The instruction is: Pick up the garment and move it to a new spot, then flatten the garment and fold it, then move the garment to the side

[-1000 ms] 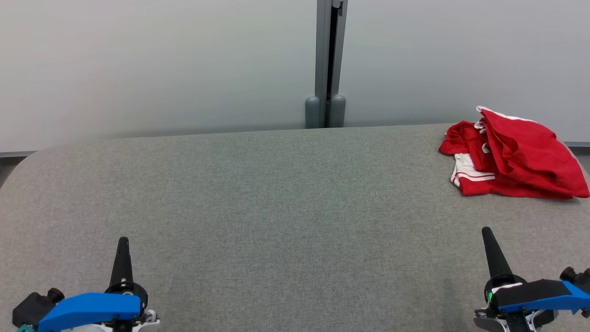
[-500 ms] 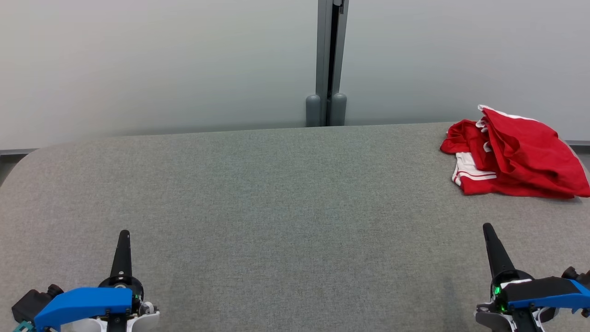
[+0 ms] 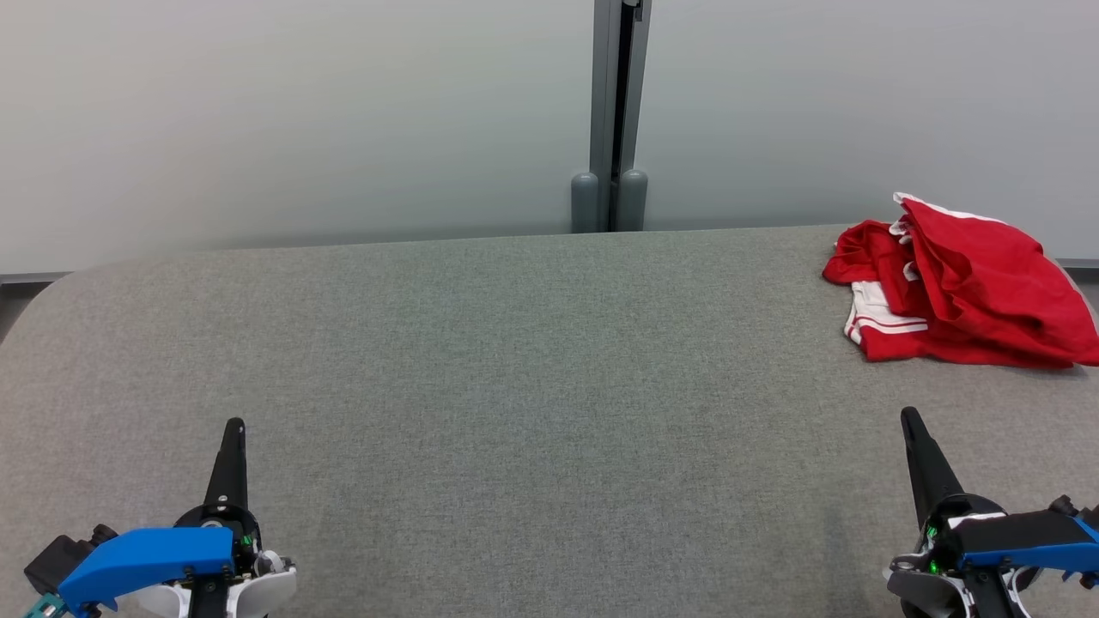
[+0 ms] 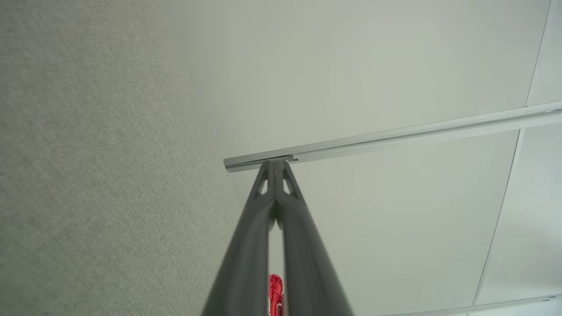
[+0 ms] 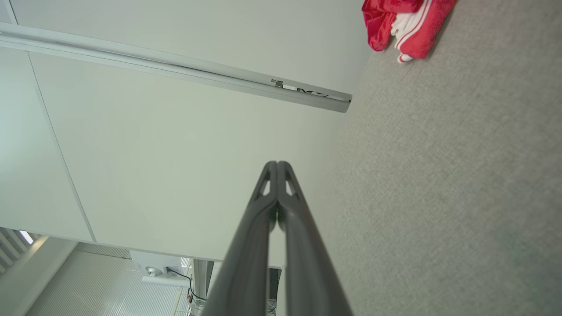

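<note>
Change: the left gripper [image 3: 233, 427] and right gripper [image 3: 908, 416] reach slightly further over the table [image 3: 549, 386] than a second ago. The whole head view has also crept a little, so the camera has moved. The garment [image 3: 970, 292] has kept its shape and place.
Garment: red with white stripes and trim, crumpled in a loose heap. It lies on the far right of the table, close to the back edge, with its right end at the edge of the head view.
Garment, wrist views: it shows as a red sliver between the left fingers, low in the left wrist view. In the right wrist view it is at the top right.
Right gripper: fingers pressed together, holding nothing. It is near the front edge on the right, pointing forward, well apart from the garment beyond it.
Left gripper: fingers pressed together, holding nothing. It is near the front edge on the left, pointing forward, far from the garment.
Table: grey fabric top with rounded corners.
Wall [image 3: 258, 112]: pale panels behind the table.
Post [image 3: 611, 112]: grey, upright, between the panels behind the table's middle.
</note>
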You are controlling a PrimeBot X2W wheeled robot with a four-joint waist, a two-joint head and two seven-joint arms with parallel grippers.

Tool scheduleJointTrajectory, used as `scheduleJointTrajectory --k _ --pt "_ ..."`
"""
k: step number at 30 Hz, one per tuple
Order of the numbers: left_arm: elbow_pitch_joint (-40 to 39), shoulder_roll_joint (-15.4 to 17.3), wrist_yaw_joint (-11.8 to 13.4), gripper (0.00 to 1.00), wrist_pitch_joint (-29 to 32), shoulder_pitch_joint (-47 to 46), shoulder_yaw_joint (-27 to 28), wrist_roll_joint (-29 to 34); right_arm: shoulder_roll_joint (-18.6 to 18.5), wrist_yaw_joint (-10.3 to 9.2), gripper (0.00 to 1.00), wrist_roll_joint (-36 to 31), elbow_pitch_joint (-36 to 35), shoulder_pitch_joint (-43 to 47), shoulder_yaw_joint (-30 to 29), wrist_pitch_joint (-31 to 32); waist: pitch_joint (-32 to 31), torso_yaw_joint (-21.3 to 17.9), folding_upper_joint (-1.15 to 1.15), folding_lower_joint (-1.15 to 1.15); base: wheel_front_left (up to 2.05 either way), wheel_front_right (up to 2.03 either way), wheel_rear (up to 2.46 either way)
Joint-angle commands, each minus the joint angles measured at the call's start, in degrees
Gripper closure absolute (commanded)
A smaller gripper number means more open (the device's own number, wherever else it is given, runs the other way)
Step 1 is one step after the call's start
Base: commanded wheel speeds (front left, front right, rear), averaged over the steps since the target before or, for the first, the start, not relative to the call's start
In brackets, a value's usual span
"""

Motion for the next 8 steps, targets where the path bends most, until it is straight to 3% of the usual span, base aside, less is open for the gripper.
scheduleJointTrajectory --k 1,8 --pt "-0.46 0.24 -0.14 1.0 0.39 -1.12 0.11 -1.1 -0.2 0.02 1.0 1.14 -0.56 -1.0 -0.16 0.47 0.03 0.01 0.01 0.0 0.0 0.0 0.0" --pt "-0.49 0.24 -0.15 1.0 1.2 -1.42 0.17 -4.23 -0.2 0.02 1.0 4.29 -0.68 -1.12 -0.35 1.25 0.19 0.07 0.01 0.0 0.0 0.0 0.0"
